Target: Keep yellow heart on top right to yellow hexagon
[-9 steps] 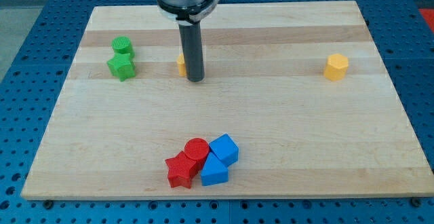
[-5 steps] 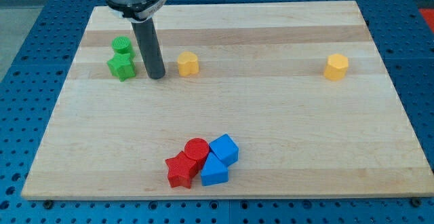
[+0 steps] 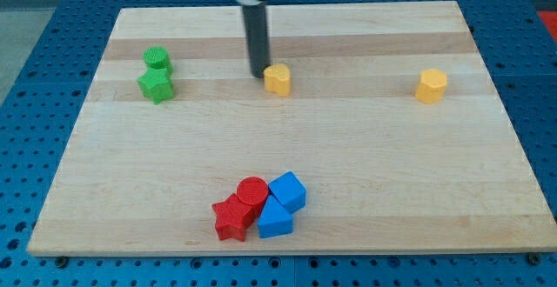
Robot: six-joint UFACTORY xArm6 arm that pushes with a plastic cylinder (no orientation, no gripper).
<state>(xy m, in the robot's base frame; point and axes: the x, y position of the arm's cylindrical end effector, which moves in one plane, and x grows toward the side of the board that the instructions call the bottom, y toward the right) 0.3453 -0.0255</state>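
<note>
The yellow heart [image 3: 278,79] lies on the wooden board [image 3: 287,209], a little left of centre in the upper half. My tip [image 3: 258,75] touches the heart's upper left side. The yellow hexagon [image 3: 432,86] lies far off at the view's right, at about the same height as the heart. The heart is to the left of the hexagon, with a wide gap between them.
A green round block [image 3: 157,59] and a green star [image 3: 156,85] sit together at the upper left. A red star [image 3: 231,218], a red cylinder [image 3: 252,190] and two blue blocks [image 3: 287,190] [image 3: 274,220] cluster near the bottom centre.
My tip swung from the heart's right side to its left, then came in against the heart. The heart has slid some way to the right. The other blocks have not moved.
</note>
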